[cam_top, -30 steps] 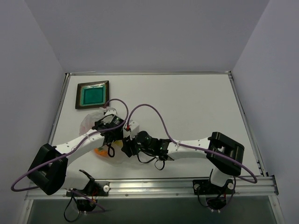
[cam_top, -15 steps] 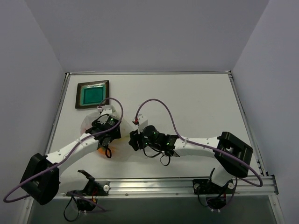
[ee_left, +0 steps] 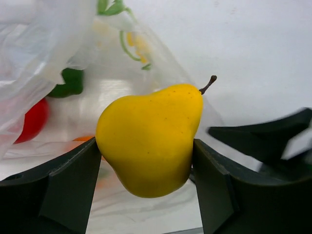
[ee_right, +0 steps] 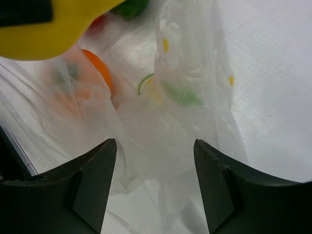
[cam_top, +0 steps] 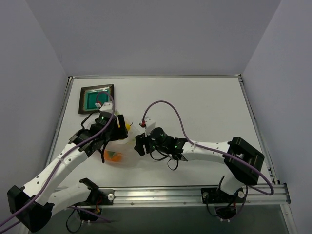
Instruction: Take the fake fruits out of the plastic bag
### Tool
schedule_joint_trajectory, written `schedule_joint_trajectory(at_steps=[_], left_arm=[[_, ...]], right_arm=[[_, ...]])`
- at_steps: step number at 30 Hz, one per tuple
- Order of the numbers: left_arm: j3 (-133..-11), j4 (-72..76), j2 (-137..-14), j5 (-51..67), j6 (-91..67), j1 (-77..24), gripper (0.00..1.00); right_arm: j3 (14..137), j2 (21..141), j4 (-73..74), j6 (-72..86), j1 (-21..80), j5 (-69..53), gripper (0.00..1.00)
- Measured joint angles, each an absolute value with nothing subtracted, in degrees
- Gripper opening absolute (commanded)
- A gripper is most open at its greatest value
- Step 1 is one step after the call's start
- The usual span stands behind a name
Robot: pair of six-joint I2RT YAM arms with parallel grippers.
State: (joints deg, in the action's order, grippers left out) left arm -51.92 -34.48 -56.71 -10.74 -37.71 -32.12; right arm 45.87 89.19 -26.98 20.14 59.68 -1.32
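My left gripper (ee_left: 146, 175) is shut on the yellow fruit (ee_left: 148, 139), a pear with a dark stem, and holds it above the plastic bag (ee_left: 53, 58). From above the yellow fruit (cam_top: 127, 126) shows at the left gripper (cam_top: 123, 130). The red fruit (ee_left: 31, 119), the dark green fruit (ee_left: 68, 83) and the orange fruit (ee_right: 97, 70) lie inside the clear crinkled bag (cam_top: 114, 151). My right gripper (ee_right: 156, 180) is open, its jaws spread over the bag's near edge; it sits at the right edge of the bag (cam_top: 140, 145).
A dark-framed square tray (cam_top: 96, 99) with a teal centre lies at the back left, just beyond the left arm. The table's left edge (cam_top: 61, 122) runs close to the bag.
My left gripper has risen and moved toward the back with the yellow fruit, out of the bag. My right gripper has pulled slightly right, still over the bag.
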Motion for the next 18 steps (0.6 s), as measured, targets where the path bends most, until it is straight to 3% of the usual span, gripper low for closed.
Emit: schedule_joint_trajectory(at_steps=[8, 12, 18], left_arm=[[-64.45, -34.54, -56.51, -0.67, -37.74, -32.12, 0.29], [-72.49, -33.23, -57.52, -2.98, -37.58, -31.66, 0.3], [-81.8, -29.45, -63.72, -8.05, -36.91, -17.45, 0.31]], right_arm=[[49.15, 96.36, -28.58, 21.23, 64.1, -2.35, 0.58], [49.15, 96.44, -29.8, 21.52, 64.73, -2.35, 0.58], [49.12, 96.44, -30.17, 21.91, 65.58, -1.72, 0.58]])
